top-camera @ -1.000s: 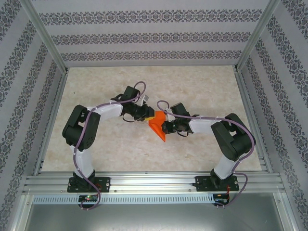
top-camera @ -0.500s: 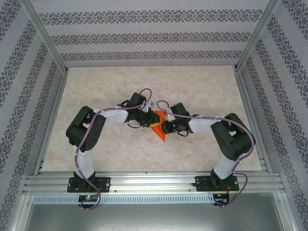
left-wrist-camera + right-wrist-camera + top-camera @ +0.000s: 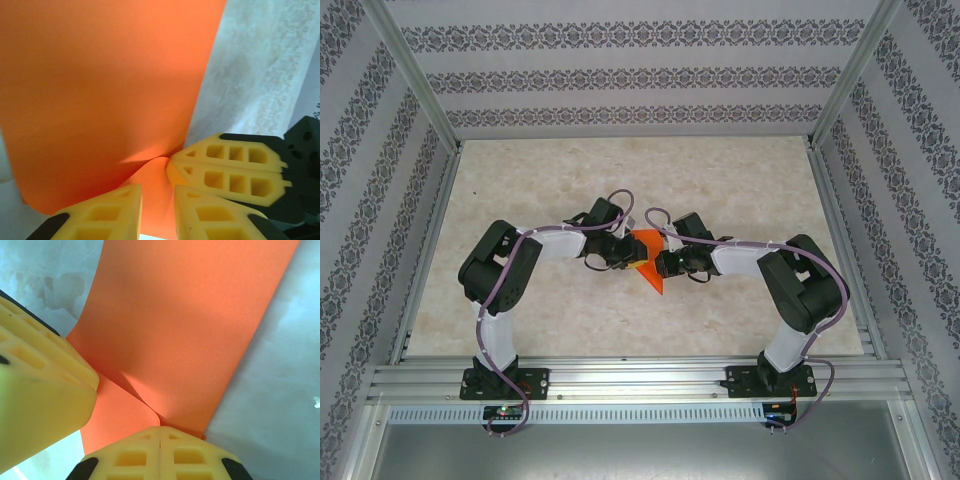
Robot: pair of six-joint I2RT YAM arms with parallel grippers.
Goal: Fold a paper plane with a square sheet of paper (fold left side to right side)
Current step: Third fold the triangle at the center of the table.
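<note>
1. Since a second ago the left arm [image 3: 548, 238] has come down a little, and the left end effector [image 3: 632, 252] still hides part of the sheet of paper [image 3: 655, 280]. The right arm [image 3: 750, 258] has stayed put.
2. The left end effector's fingers [image 3: 107, 215] stand a little apart, and orange shows through the gap between them. Whether they touch the sheet I cannot tell.
3. The right end effector [image 3: 160, 430] is closed, its two fingers pressed flat together along a thin seam. Their tips meet the sheet just where it curls over.
4. The two end effectors sit just beside each other, nearly tip to tip above the sheet.
5. The sheet is thin, smooth and bright orange, with straight edges. One part lies flat and another rises and bends over in a soft curl.
6. The fingers are yellow, blocky wedges with rectangular hollows, set on black mounts. Purple cables [image 3: 618, 194] run along the white and black arms.
7. The tabletop [image 3: 740, 180] is pale, marbled cream, and the sheet lies near its middle. Walls [image 3: 620, 75] papered with bands of grey ornament close three sides, framed by aluminium rails [image 3: 640, 378].
</note>
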